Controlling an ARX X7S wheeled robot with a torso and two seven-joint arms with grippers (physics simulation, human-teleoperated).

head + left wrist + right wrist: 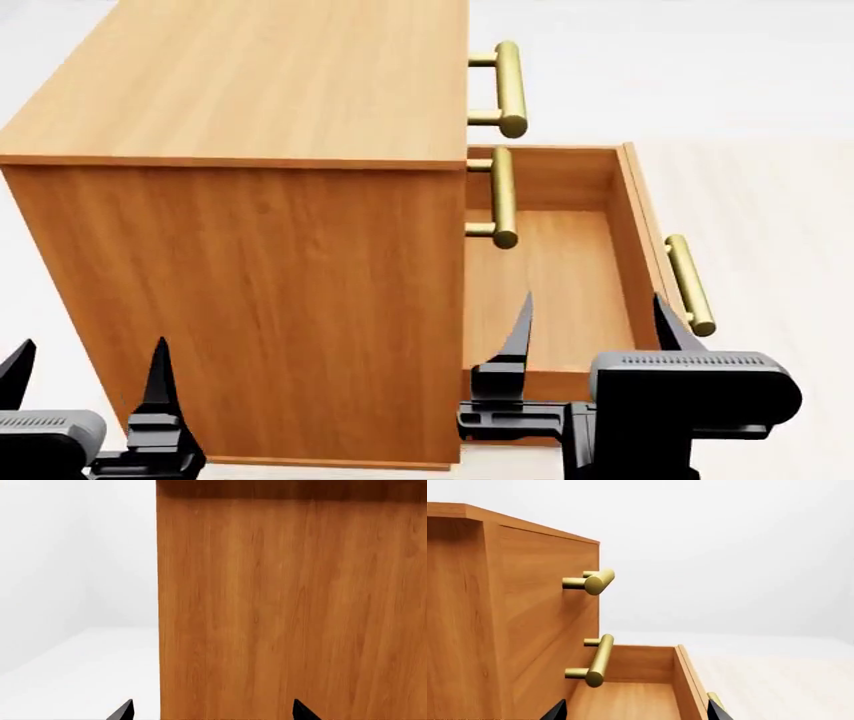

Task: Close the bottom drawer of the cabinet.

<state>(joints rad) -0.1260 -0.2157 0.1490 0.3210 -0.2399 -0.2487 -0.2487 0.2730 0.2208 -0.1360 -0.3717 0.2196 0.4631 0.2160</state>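
The cabinet shows its honey-brown side panel in the head view, with its drawer fronts facing right. The bottom drawer stands pulled far out to the right, its inside bare, its brass handle on the far front board. My right gripper hovers open over the drawer's near end; the right wrist view looks along the drawer from between the open right gripper. My left gripper is open in front of the cabinet's side panel, holding nothing.
The two upper drawers sit flush, their brass handles sticking out right above the open drawer. Pale floor spreads to the right of the drawer front, and white floor lies left of the cabinet.
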